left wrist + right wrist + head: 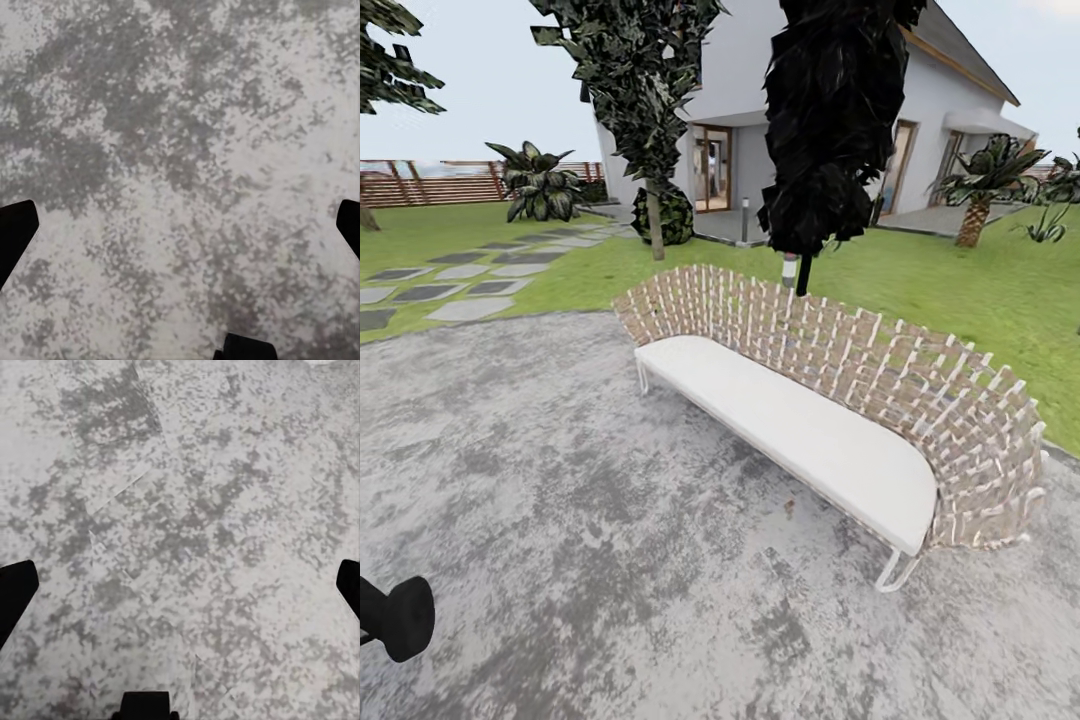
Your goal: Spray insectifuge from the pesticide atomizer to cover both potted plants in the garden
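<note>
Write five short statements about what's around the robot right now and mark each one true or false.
1. A sofa with a white cushion stands on the stone patio. True.
2. The sofa's back is solid wood. False: it is an open woven lattice.
3. Stepping stones cross the lawn at the head view's left. True.
4. The left gripper holds a bottle. False: its fingers sit wide apart over bare patio with nothing between them.
5. The house stands in front of the sofa, on the patio. False: it is beyond the sofa, past the lawn.
</note>
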### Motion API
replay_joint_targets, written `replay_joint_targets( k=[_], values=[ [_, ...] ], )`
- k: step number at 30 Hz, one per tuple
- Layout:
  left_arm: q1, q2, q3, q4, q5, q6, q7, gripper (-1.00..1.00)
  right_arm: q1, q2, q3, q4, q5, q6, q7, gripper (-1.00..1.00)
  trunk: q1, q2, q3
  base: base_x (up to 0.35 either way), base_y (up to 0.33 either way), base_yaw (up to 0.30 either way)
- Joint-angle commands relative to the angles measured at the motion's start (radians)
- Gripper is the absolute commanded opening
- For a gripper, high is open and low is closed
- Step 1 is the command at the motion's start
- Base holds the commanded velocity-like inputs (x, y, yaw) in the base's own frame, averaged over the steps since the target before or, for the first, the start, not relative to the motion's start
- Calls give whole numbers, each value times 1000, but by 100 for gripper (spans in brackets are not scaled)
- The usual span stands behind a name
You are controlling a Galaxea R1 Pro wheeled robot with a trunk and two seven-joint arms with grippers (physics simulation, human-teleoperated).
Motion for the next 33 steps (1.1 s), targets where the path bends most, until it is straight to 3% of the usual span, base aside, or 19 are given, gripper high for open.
replay_joint_targets(
  k=[1,33],
  values=[
    [-1,0,1,1,1,-4,1,100,0,0,0,0,0,-3,0,100,0,0,-1,337,0,276],
    [-1,0,1,1,1,-4,1,100,0,1,0,1,2,-3,1,100,0,0,17,337,61,264]
  ],
)
